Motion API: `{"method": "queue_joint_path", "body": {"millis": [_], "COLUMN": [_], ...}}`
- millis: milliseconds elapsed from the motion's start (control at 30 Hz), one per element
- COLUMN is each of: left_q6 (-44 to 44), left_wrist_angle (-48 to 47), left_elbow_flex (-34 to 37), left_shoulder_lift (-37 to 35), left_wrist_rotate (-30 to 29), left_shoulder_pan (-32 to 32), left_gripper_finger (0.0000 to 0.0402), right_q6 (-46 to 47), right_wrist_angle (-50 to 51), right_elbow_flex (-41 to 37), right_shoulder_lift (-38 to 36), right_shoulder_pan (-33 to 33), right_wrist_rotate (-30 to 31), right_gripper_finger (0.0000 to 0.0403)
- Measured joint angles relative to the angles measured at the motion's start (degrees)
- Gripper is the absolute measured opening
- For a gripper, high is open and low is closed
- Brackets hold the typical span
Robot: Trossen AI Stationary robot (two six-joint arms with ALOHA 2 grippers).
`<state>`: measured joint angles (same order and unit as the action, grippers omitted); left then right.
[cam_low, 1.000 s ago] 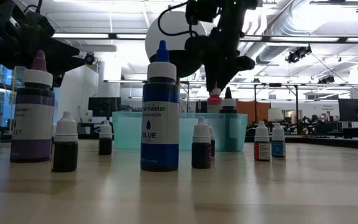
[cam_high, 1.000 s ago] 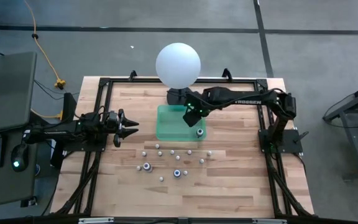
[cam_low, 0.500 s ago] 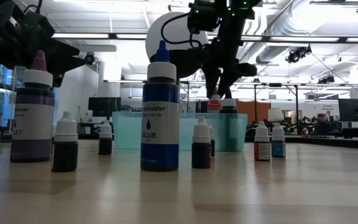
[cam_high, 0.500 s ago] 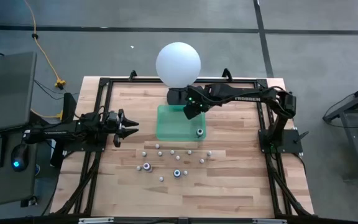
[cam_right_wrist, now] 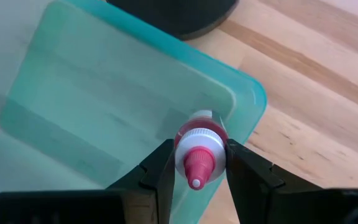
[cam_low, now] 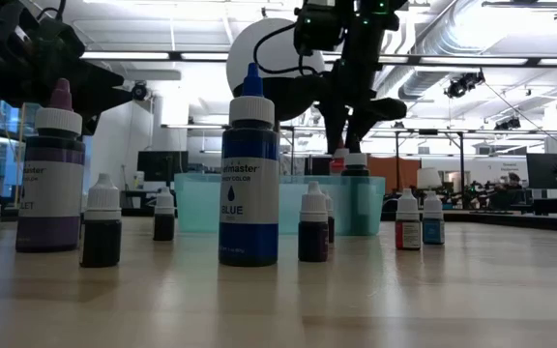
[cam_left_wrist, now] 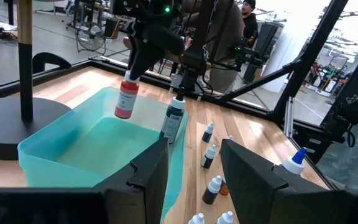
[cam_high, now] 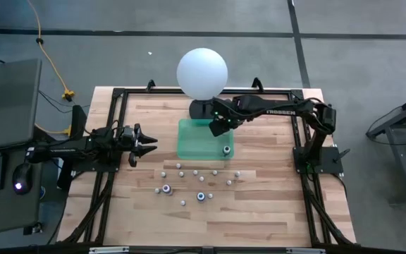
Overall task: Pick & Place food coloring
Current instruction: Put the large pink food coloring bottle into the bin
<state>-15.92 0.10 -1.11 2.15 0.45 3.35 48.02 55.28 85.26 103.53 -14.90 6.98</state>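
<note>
Because your right gripper (cam_right_wrist: 196, 163) clamps the red-capped bottle (cam_left_wrist: 127, 99) by its neck, it hangs upright over the teal bin (cam_high: 189, 141) at frame centre in the high view, clear of the rim. One dark bottle (cam_left_wrist: 173, 120) already stands inside, so lower into the bare floor beside it. Your left gripper (cam_high: 146, 143) waits mid-left, fingers apart and empty. The remaining bottles (cam_high: 196, 185) stand below the bin.
</note>
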Motion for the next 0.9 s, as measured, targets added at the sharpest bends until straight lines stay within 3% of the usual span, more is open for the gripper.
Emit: {"method": "queue_joint_path", "body": {"millis": [900], "left_q6": [0.00], "left_wrist_angle": [0.00], "left_elbow_flex": [0.01], "left_shoulder_lift": [0.00], "left_wrist_rotate": [0.00], "left_shoulder_pan": [0.00], "left_gripper_finger": [0.0147], "right_q6": [3.22], "right_wrist_angle": [0.16], "right_elbow_flex": [-0.03], "right_shoulder_lift": [0.00], "right_shoulder_pan": [4.24], "right_wrist_rotate": [-0.01], "right_gripper_finger": [0.0119]}}
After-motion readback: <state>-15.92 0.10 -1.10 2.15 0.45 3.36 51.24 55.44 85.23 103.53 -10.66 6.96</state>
